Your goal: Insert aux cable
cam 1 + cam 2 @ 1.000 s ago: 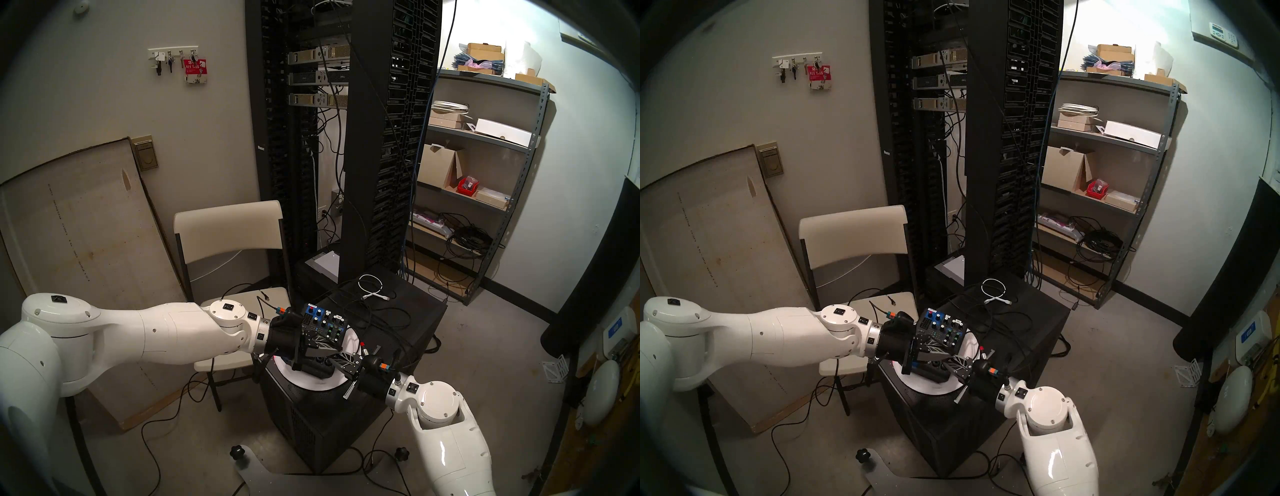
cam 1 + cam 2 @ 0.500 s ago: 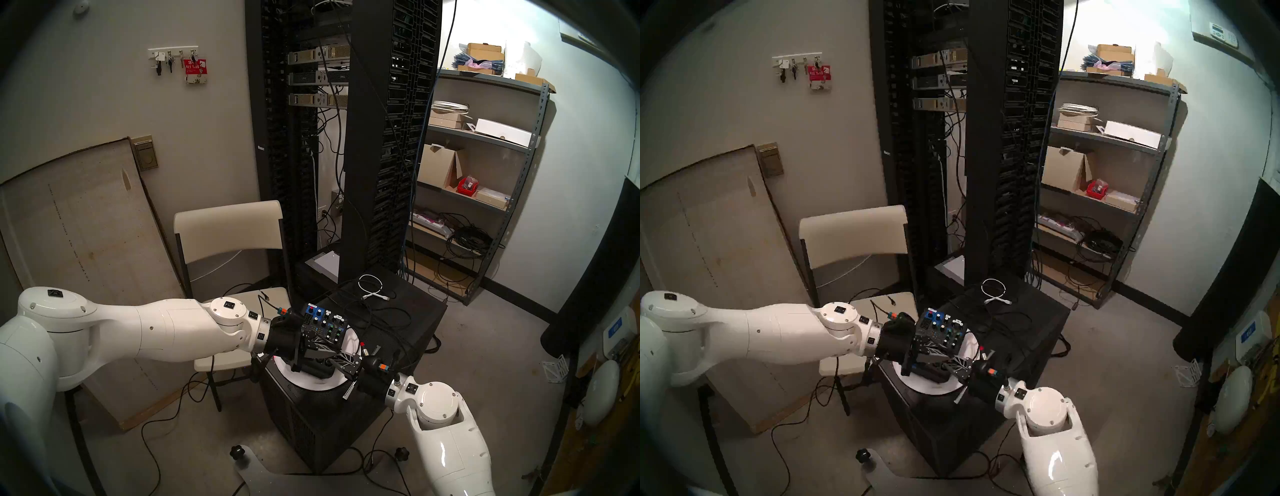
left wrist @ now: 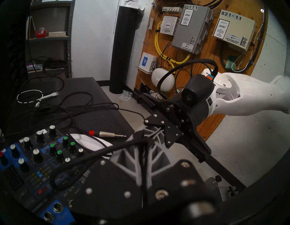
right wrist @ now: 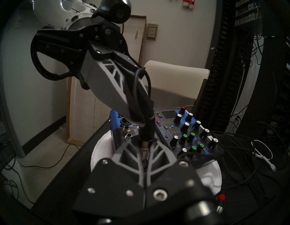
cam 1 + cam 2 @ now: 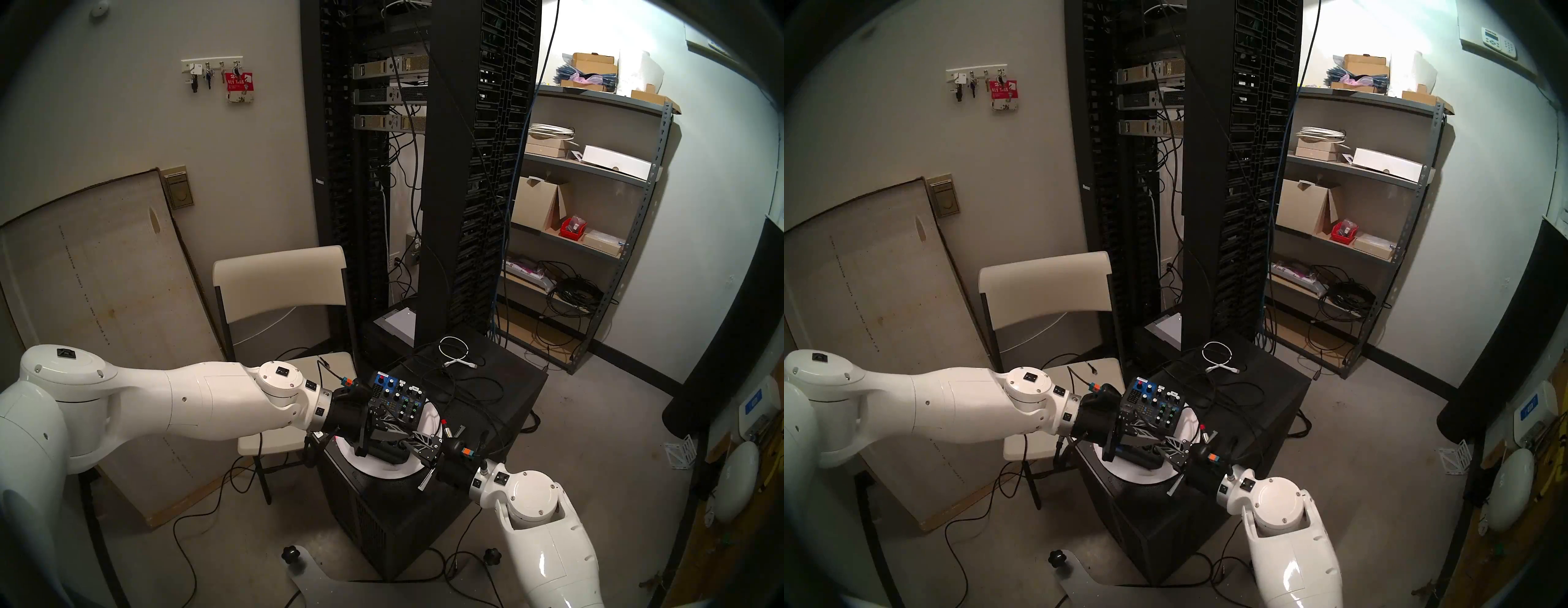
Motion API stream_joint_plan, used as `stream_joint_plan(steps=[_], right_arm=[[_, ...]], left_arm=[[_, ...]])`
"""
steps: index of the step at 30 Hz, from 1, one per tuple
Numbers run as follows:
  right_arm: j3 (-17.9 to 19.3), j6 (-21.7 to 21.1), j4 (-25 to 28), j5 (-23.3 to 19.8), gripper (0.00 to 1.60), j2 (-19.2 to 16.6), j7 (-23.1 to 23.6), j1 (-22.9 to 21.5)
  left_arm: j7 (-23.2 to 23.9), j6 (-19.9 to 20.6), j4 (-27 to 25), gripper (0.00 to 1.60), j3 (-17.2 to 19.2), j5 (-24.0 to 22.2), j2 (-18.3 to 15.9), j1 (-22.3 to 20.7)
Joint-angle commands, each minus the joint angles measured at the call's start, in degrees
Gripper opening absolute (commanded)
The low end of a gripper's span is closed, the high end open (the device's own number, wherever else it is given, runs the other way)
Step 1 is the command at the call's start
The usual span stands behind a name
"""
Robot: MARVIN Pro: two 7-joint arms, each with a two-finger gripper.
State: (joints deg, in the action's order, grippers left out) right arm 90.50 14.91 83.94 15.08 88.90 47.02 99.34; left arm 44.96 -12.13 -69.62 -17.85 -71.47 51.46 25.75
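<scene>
Just slim black aux cable (image 4: 146,124), metal-tipped

black cabinet (image 5: 488,407): cables, seemingly plate (image 5: 428,418)

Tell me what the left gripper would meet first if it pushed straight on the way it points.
Most likely the right gripper: its fingertips face the left gripper almost tip to tip, both shut on the aux cable plug. Depth is unclear; the mixer lies close beside that line.
</scene>
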Motion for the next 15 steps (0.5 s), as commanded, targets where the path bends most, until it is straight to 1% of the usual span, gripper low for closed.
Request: stream_joint_plan(steps=[1,15], right_arm=[[-0.71,0.61,0.19,-0.11,0.00,0.32,0.35,-0.31],[-0.82,1.18,-1.02,0.56,0.00,0.26,-0.11,-0.38]], left_arm=[[-0.40,1.63,0.17,0.00,-1.50,0.92,-0.49,0.37],[-1.00,2.19,-0.11,0.00,-2.47,1.46,-0.12,-0.01]])
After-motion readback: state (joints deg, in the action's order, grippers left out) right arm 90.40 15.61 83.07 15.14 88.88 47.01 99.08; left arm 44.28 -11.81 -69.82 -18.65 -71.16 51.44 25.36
